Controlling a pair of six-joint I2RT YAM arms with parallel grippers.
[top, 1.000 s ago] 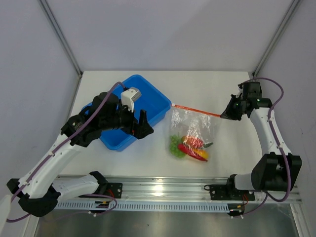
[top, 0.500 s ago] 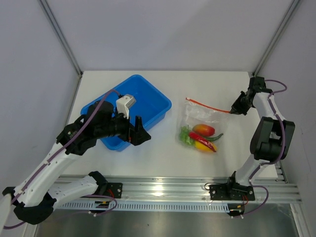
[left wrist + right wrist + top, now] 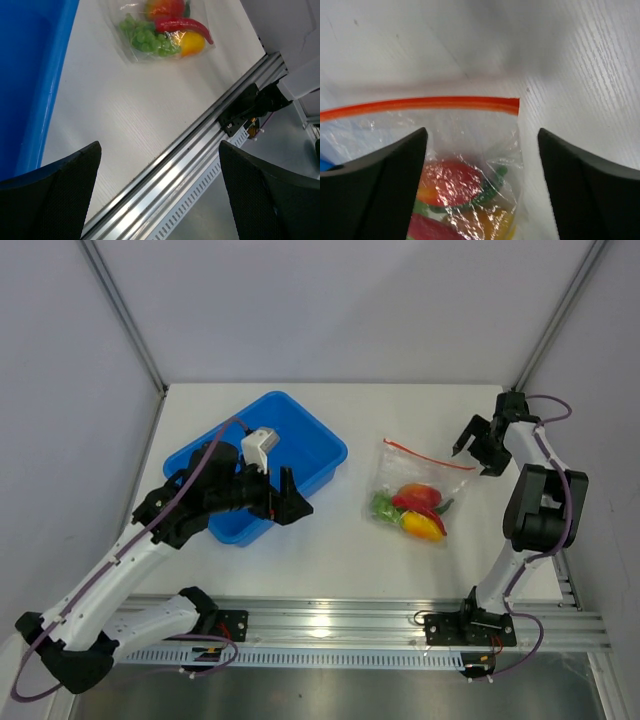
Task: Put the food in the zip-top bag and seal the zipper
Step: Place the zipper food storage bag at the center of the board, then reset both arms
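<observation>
The zip-top bag (image 3: 420,480) lies flat on the table right of centre, and the food (image 3: 415,512) sits inside it: a red chili, a red-orange fruit, a yellow piece and green pieces. The zipper (image 3: 428,454), a red-orange strip, runs along the bag's far edge. My right gripper (image 3: 474,454) hovers open just past the zipper's right end, touching nothing. In the right wrist view the zipper (image 3: 420,104) and the food (image 3: 451,183) show between its spread fingers (image 3: 375,185). My left gripper (image 3: 297,502) is open and empty in the air near the tray, well left of the bag (image 3: 160,30).
A blue plastic tray (image 3: 305,430) stands at the left, under the left arm. The metal rail (image 3: 330,625) runs along the table's near edge and shows between the left fingers (image 3: 270,195). White walls close in the table.
My right gripper has opened and let go of the zipper's end. The bag, stretched out before, has shifted right and settled on the table. The left arm has barely moved.
</observation>
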